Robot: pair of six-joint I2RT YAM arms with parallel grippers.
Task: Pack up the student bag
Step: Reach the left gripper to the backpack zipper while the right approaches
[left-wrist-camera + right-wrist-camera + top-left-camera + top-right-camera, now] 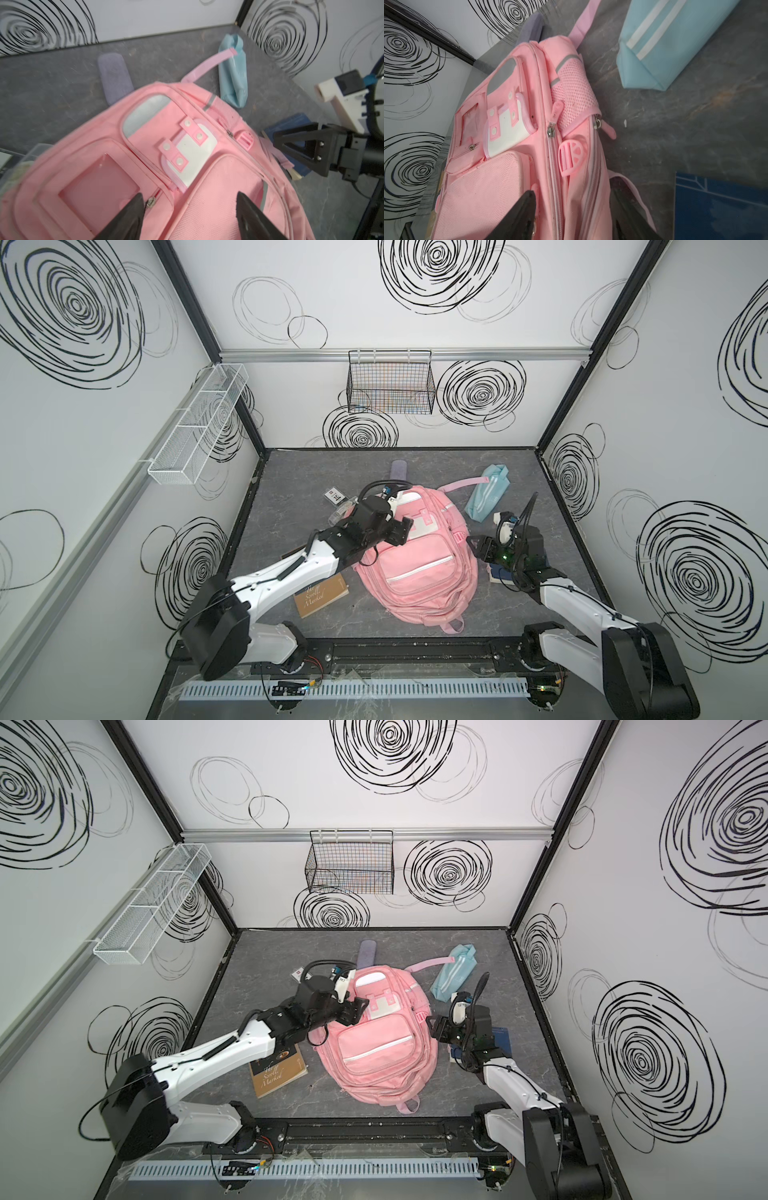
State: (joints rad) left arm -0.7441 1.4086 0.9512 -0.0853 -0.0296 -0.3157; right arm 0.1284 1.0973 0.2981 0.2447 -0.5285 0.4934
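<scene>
On the grey surface point(291, 472) there is one large pink fabric backpack point(415, 572). Books number two: a brown paperback with pale title lettering point(322, 600) left of the backpack, a dark blue book point(720, 207) right of it. Beyond its top lie one light-blue striped zip pouch point(486, 497), one flat grey-purple oblong case point(399, 470), one small white printed card point(333, 496) and one clear plastic box point(344, 512). Wall baskets number two: a white mesh basket point(199, 423) to its left, a black wire basket point(390, 385) behind it.

Saw student bag point(419, 572) flat on worktop point(291, 489), left claw point(404, 531) over its upper left part, right claw point(473, 545) just beside its right edge; light-blue pouch point(484, 497) behind.
</scene>
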